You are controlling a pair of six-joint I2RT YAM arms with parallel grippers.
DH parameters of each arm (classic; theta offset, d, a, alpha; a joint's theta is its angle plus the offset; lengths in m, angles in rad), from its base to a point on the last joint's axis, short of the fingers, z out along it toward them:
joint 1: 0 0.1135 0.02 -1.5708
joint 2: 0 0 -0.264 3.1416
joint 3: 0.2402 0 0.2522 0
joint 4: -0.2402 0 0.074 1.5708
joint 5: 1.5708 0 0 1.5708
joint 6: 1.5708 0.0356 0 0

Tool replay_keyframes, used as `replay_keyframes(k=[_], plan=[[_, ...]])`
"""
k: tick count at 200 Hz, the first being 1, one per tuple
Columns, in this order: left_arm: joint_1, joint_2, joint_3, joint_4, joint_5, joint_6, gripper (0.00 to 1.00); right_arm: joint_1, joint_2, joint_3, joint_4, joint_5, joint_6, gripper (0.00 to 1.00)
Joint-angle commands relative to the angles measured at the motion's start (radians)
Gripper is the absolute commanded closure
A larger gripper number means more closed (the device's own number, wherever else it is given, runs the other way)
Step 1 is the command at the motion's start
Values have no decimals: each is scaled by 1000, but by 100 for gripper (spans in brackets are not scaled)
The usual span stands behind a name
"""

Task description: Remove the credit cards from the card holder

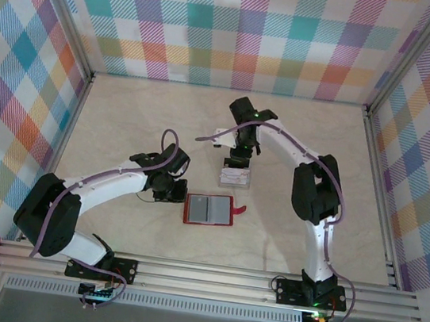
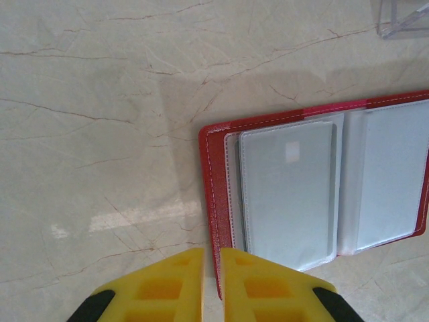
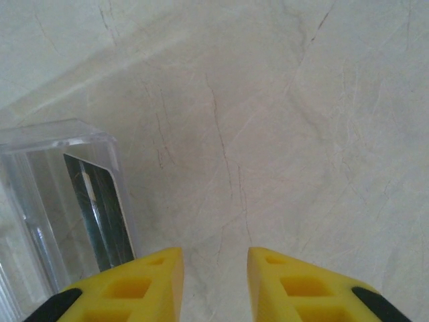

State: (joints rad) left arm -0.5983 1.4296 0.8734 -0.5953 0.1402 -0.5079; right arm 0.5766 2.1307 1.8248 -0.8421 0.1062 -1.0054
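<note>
Card holder (image 1: 209, 209), red, leather-like, lies open mid-table. The left wrist view adds its clear sleeves (image 2: 288, 194), with the left claw (image 2: 212, 251) nearly pressed together, empty, at its 9 o'clock side. The right wrist view shows a dark-faced credit card (image 3: 100, 215) standing in a clear plastic box (image 3: 60, 201) at the holder's 1 o'clock, and the right claw (image 3: 216, 249) spread, empty. Cream marbled tabletop (image 1: 123, 132); pastel plaid walls (image 1: 241, 29).

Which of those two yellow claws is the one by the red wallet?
The left gripper: nearly closed, at the edge of the red card holder. The right gripper hangs open beside a clear plastic box.
</note>
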Motion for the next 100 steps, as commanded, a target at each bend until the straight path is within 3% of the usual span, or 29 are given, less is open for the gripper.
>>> replay_keyframes(k=[1, 35, 65, 100], plan=[[11, 5, -2, 11, 14, 0, 85, 6, -85, -6, 39, 0, 82, 68], [11, 17, -16, 45, 30, -1, 86, 9, -155, -30, 67, -15, 265, 67], [11, 30, -30, 64, 35, -2, 86, 18, -226, -104, 114, -25, 517, 64], [12, 41, -50, 92, 43, -4, 87, 22, -305, -202, 134, -145, 832, 72]])
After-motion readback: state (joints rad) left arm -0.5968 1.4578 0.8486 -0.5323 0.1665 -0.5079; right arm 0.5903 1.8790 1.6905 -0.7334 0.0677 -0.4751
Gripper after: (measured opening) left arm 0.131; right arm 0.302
